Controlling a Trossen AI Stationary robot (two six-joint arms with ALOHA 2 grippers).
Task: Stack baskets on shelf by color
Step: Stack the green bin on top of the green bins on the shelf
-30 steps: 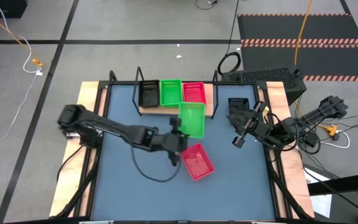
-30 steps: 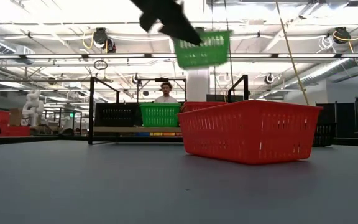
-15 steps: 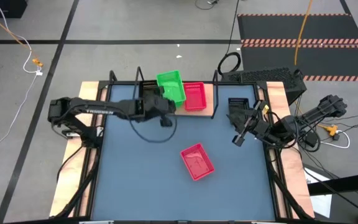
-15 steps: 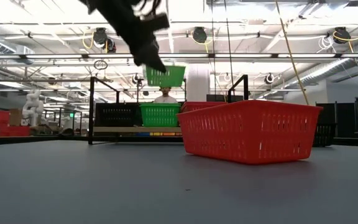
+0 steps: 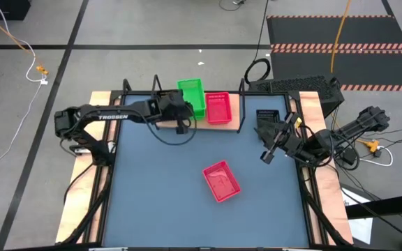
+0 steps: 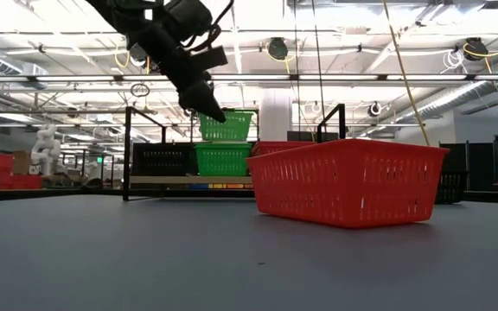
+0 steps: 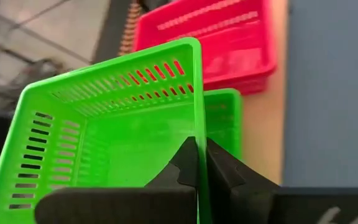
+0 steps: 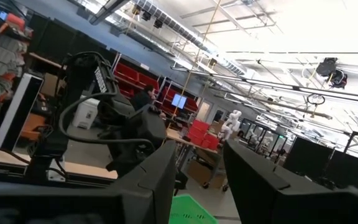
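Left gripper [image 7: 199, 163] clamped on the near wall of a green basket [image 5: 192, 95], held above the shelf [image 5: 234, 121], just over the green one already sitting there [image 6: 223, 159]. Carried basket tilted a little in the low view, not yet nested.

Best done by:
- levelling the carried basket first, long sides parallel to the lower one;
- centring over the green stack, between the black basket [image 6: 163, 159] and the red shelf basket [image 5: 218, 108];
- lowering straight and slowly until rims meet, then letting go;
- withdrawing upward, clear of the shelf's wire frame.

Risk, probably: a corner catching the lower rim and shoving the stack sideways.

Right gripper [image 5: 266, 156] waiting at the table's right edge, jaws apart, nothing in them. Loose red basket [image 5: 220, 181] on the table, well apart from the shelf.
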